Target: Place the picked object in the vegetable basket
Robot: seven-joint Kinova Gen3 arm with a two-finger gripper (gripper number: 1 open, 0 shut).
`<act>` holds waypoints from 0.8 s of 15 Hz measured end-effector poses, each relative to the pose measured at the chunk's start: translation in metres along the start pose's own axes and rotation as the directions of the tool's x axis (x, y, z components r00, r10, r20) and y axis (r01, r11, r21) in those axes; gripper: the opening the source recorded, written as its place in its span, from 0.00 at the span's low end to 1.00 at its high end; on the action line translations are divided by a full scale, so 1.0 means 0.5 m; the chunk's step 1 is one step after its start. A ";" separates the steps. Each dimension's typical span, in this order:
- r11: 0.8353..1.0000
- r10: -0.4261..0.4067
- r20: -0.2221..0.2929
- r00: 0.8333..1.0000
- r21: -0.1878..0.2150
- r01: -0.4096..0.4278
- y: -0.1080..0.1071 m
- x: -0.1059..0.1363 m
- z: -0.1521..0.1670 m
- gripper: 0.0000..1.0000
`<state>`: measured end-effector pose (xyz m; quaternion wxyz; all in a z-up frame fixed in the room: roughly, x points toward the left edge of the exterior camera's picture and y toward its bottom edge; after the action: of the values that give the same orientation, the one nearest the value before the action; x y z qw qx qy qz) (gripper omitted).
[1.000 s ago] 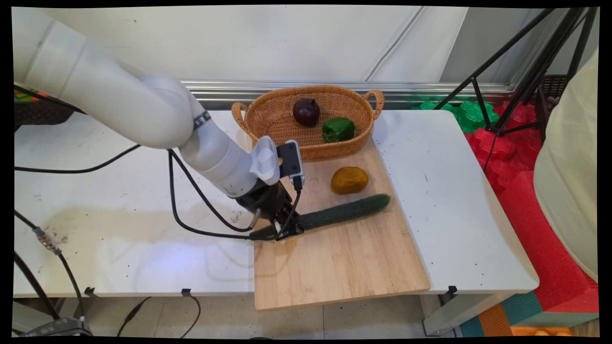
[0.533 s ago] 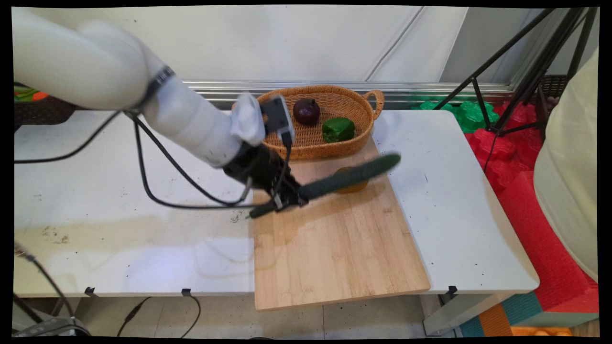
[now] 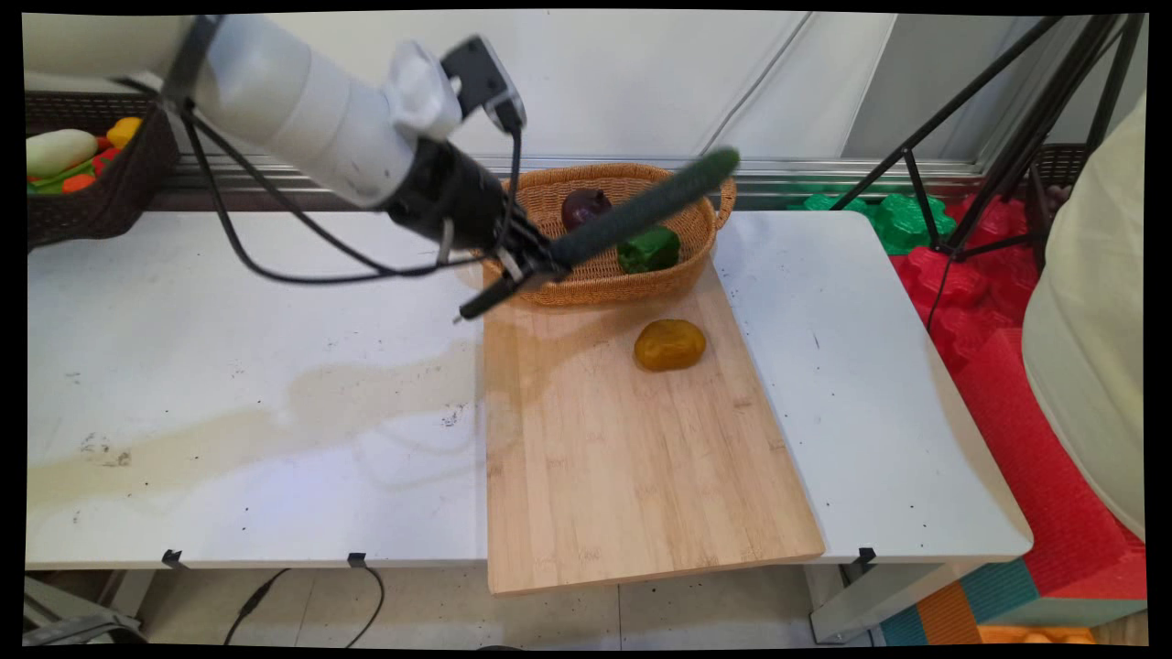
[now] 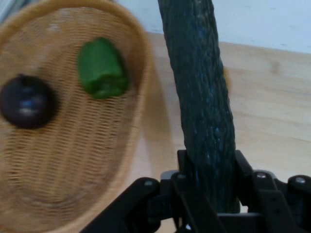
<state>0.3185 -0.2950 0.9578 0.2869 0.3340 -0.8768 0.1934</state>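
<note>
Main view – white table [image 3: 229,366], wooden board [image 3: 632,476] – wall [image 3: 568,82] behind.

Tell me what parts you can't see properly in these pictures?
- Main view: the cucumber crosses in front of the basket, hiding part of the green pepper and the purple onion.
- Hand view: the cucumber's far end is cut off by the top edge; its gripped end hides behind the gripper.
- Hand view: the cucumber hides nearly all of the potato.

bumpy matt cucumber [image 4: 199,102], woven wicker basket [image 3: 549,215], pale wood-grain board [image 3: 623,476], seemingly glossy onion [image 4: 26,102].
</note>
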 end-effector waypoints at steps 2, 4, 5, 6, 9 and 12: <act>0.999 -0.005 -0.005 1.000 0.049 0.006 -0.031 0.013 -0.011 0.00; 0.995 -0.006 -0.001 1.000 0.101 0.006 -0.068 0.026 -0.009 0.00; 0.993 -0.007 0.003 1.000 0.114 0.007 -0.078 0.028 -0.005 0.00; 0.991 -0.011 0.011 1.000 0.130 0.010 -0.092 0.031 0.004 0.00; 0.985 -0.031 0.042 0.999 0.168 0.023 -0.134 0.037 0.045 0.00; 0.982 -0.045 0.071 0.996 0.184 0.031 -0.158 0.039 0.081 0.00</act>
<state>0.3466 -0.3811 0.9509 0.2257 0.3827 -0.8588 0.2550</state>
